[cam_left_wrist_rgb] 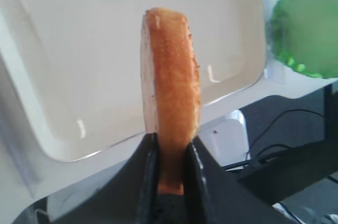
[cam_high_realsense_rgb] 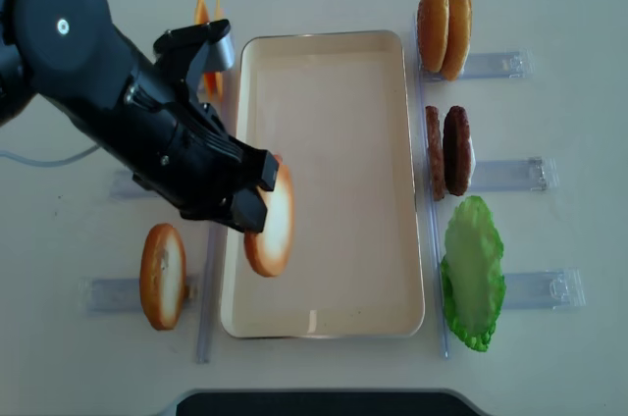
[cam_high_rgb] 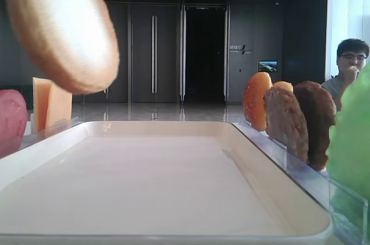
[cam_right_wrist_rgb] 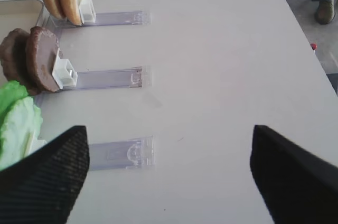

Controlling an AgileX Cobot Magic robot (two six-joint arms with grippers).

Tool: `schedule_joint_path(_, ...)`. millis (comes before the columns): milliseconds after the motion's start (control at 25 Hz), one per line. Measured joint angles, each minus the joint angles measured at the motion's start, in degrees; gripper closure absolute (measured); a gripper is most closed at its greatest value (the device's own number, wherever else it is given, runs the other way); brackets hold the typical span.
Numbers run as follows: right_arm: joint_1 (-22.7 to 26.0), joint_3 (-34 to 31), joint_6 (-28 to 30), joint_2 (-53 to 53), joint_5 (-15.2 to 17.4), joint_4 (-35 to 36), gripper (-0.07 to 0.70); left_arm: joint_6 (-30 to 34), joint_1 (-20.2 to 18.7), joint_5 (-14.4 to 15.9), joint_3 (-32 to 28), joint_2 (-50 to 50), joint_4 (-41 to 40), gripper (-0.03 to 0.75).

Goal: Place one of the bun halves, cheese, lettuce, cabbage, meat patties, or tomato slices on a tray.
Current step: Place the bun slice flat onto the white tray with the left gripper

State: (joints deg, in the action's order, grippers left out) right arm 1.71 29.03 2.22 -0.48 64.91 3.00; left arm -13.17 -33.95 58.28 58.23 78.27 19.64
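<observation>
My left gripper (cam_high_realsense_rgb: pixel 257 192) is shut on a bun half (cam_high_realsense_rgb: pixel 270 221), holding it on edge above the left part of the cream-white tray (cam_high_realsense_rgb: pixel 334 122). In the left wrist view the bun half (cam_left_wrist_rgb: pixel 171 76) stands clamped between the black fingers of the left gripper (cam_left_wrist_rgb: pixel 171 155), over the tray (cam_left_wrist_rgb: pixel 79 49). The high exterior view shows that bun half (cam_high_rgb: pixel 60 28) hanging well above the tray (cam_high_rgb: pixel 144 181). My right gripper (cam_right_wrist_rgb: pixel 169 176) is open over bare table with nothing between its fingers.
Right of the tray, clear racks hold two bun halves (cam_high_realsense_rgb: pixel 444 28), two meat patties (cam_high_realsense_rgb: pixel 446 151) and lettuce (cam_high_realsense_rgb: pixel 473 274). Left of it stand cheese (cam_high_realsense_rgb: pixel 206 19) and another bun half (cam_high_realsense_rgb: pixel 163 276). A tomato slice (cam_high_rgb: pixel 10 115) shows at the left. A person (cam_high_rgb: pixel 350 71) sits behind.
</observation>
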Motion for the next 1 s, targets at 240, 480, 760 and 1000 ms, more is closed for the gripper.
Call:
schedule_joint_path(240,0.0,0.0,0.0,0.0,0.0,0.0,0.042,10.0,0.0,-2.3,-0.3,0.0,11.6,0.614)
schedule_joint_path(480,0.0,0.0,0.0,0.0,0.0,0.0,0.042,21.9,5.5,-6.2,-9.9,0.0,26.7,0.614)
schedule_joint_path(760,0.0,0.0,0.0,0.0,0.0,0.0,0.042,38.3,8.4,-9.2,-14.3,0.0,37.6,0.614)
schedule_joint_path(1000,0.0,0.0,0.0,0.0,0.0,0.0,0.042,40.4,11.6,-9.6,-14.3,0.0,37.4,0.614)
